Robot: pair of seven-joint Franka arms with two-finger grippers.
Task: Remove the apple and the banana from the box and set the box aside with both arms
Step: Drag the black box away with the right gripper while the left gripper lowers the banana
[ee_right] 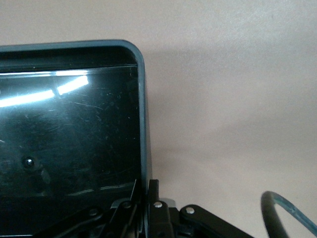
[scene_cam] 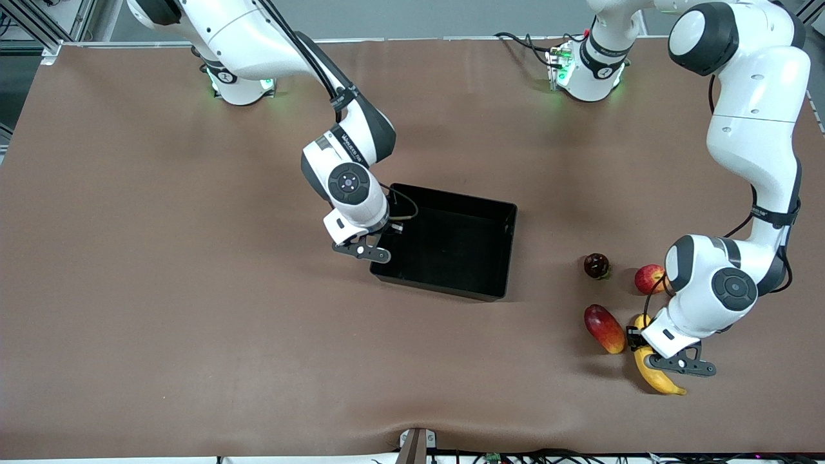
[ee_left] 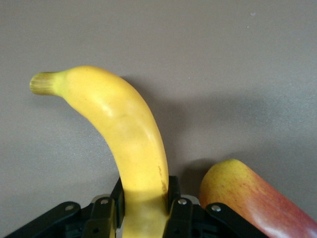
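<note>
The black tray [scene_cam: 451,195] sits mid-table. My right gripper [scene_cam: 379,249] is shut on its wall at the end toward the right arm; the right wrist view shows the jaws [ee_right: 146,191] pinching that wall [ee_right: 142,109], one inside and one outside. My left gripper [scene_cam: 652,351] is shut on the yellow banana [scene_cam: 660,380], low at the table; in the left wrist view its fingers [ee_left: 143,198] clamp the banana [ee_left: 124,134]. The mango [scene_cam: 604,328] lies beside it and also shows in the left wrist view [ee_left: 247,196]. The apple [scene_cam: 648,278] and the dark maroon fruit [scene_cam: 596,265] lie farther from the camera. The round red fruit is in view.
The tray holds nothing. The fruits cluster toward the left arm's end of the brown table [scene_cam: 193,290]. The left arm's wrist hangs beside the apple. A small mount [scene_cam: 416,444] sits at the table's near edge.
</note>
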